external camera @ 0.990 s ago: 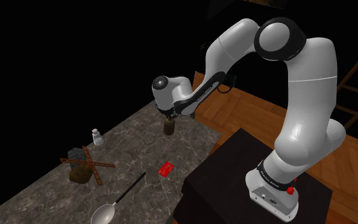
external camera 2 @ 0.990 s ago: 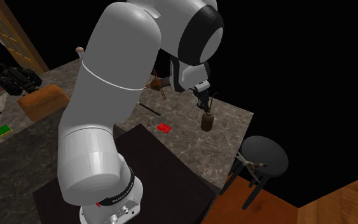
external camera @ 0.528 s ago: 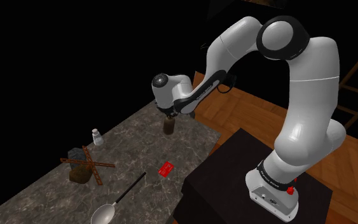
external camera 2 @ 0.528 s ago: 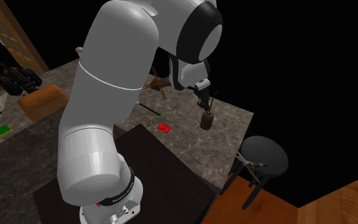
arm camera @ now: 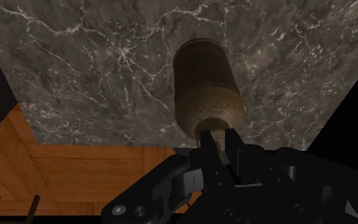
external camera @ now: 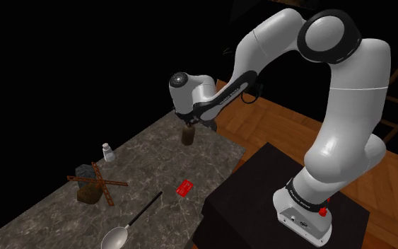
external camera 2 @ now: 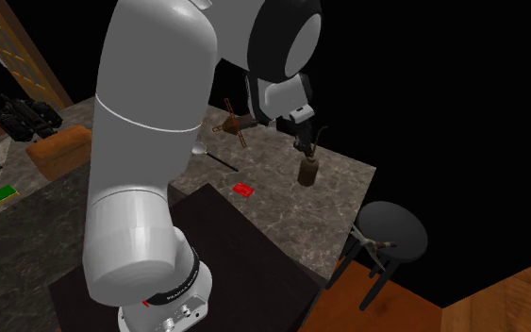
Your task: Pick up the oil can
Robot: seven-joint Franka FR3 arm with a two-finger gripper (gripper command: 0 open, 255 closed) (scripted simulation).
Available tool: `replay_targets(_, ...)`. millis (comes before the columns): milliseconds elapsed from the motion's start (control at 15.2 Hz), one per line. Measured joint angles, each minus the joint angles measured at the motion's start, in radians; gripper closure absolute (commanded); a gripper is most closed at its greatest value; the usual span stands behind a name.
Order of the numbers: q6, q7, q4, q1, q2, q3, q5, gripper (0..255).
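Near the corner of the veined stone counter (external camera: 141, 152), the gripper (arm camera: 215, 139) is clamped on the thin neck of the oil can (arm camera: 206, 83), its jaws pinching just above the can's shoulder. The brown, speckled can hangs upright under the hand, seemingly just clear of the stone. It looks rigid and fairly light. The neck is narrow and probably slick, so the body could swing or slip; a hold low on the neck, against the shoulder, seems safest. A red card (external camera: 184, 188) and a spoon (external camera: 123, 230) lie well apart from it.
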Motion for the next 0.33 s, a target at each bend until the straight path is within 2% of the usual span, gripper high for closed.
replay_targets(330, -0.021, -0.047, -0.009, -0.021, -0.054, 0.03, 0.056, 255)
